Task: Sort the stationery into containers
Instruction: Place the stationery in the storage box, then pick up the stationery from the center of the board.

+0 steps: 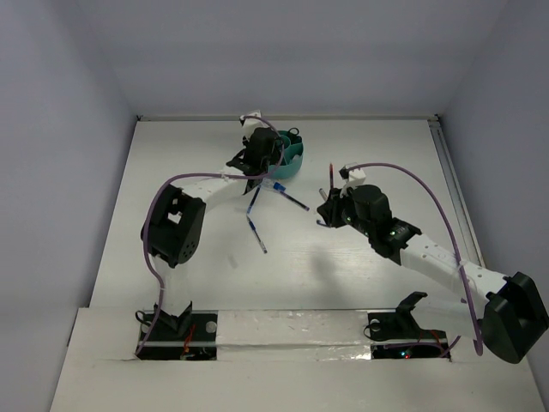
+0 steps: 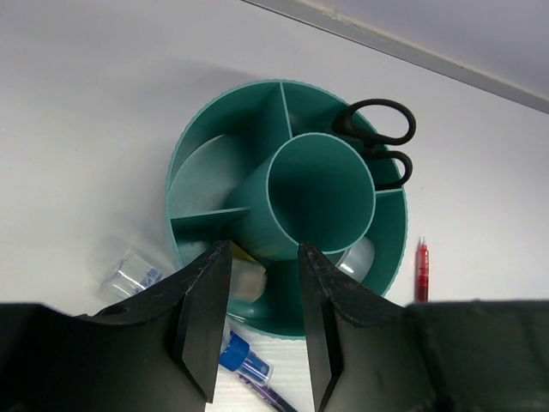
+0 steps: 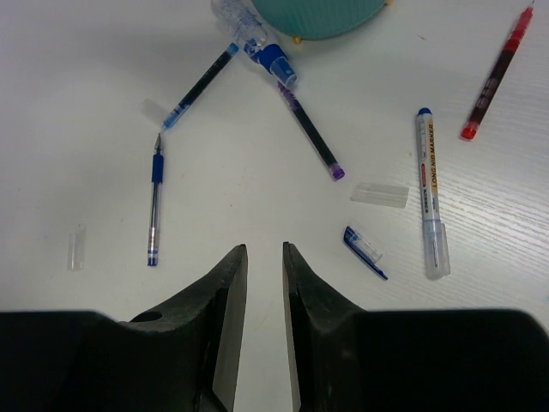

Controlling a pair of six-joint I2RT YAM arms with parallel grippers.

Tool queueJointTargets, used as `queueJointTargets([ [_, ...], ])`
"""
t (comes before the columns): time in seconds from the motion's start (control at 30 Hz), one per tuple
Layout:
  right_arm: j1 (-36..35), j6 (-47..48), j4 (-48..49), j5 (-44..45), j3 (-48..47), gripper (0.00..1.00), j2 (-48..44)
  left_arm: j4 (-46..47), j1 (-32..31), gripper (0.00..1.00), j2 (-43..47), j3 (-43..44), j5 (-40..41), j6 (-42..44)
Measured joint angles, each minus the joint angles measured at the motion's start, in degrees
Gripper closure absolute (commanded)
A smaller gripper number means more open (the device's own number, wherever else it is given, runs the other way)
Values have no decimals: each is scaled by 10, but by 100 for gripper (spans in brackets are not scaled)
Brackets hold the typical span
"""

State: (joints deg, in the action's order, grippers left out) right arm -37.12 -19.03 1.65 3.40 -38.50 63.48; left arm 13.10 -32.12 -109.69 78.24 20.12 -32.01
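Observation:
The teal cup [image 2: 206, 180] has a round middle tube and divided compartments; black scissors [image 2: 382, 137] stand in one. My left gripper [image 2: 262, 322] is open and empty, its jaws over the cup's near rim, where a pale bit [image 2: 249, 279] lies in the near compartment. In the top view the cup [image 1: 294, 160] is at the back centre with the left gripper [image 1: 257, 154] beside it. My right gripper [image 3: 264, 249] is narrowly open and empty above bare table. Before it lie a blue pen [image 3: 154, 202], a dark pen [image 3: 202, 86], a purple-tipped pen [image 3: 309, 133], a white marker [image 3: 431, 193] and a red pen [image 3: 493, 77].
A blue pen cap [image 3: 364, 251] and two clear caps [image 3: 380, 193] [image 3: 77, 247] lie loose among the pens. A blue-capped clear item [image 2: 244, 360] lies by the cup. White walls close the table at the back and sides.

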Motion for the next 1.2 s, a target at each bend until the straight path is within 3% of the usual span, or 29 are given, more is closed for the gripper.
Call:
queueJointTargets([
  [0.33, 0, 0, 0, 0, 0, 70, 0, 18, 0, 64, 4, -21, -1, -5],
  [0.5, 0, 0, 1, 0, 0, 70, 1, 26, 0, 59, 52, -73, -2, -5],
  [0.57, 0, 0, 1, 0, 0, 64, 3, 30, -1, 55, 92, -97, -3, -5],
  [0.6, 0, -1, 1, 0, 0, 55, 5, 33, -2, 54, 115, -109, -5, -5],
  [0.7, 0, -1, 2, 0, 0, 44, 12, 58, -2, 50, 188, -151, -16, -4],
  [0.87, 0, -7, 5, -9, 0, 42, 34, 105, -18, 42, 301, -249, -73, 9],
  [1.07, 0, -10, 0, -47, -24, 51, 72, 99, -56, 29, 445, -380, -119, 17],
  [1.13, 0, -9, -5, -63, -55, 58, 110, 90, -58, 27, 505, -410, -121, 17],
  [1.2, -1, -8, -6, -70, -88, 77, 151, 83, -58, 26, 567, -434, -119, 16],
])
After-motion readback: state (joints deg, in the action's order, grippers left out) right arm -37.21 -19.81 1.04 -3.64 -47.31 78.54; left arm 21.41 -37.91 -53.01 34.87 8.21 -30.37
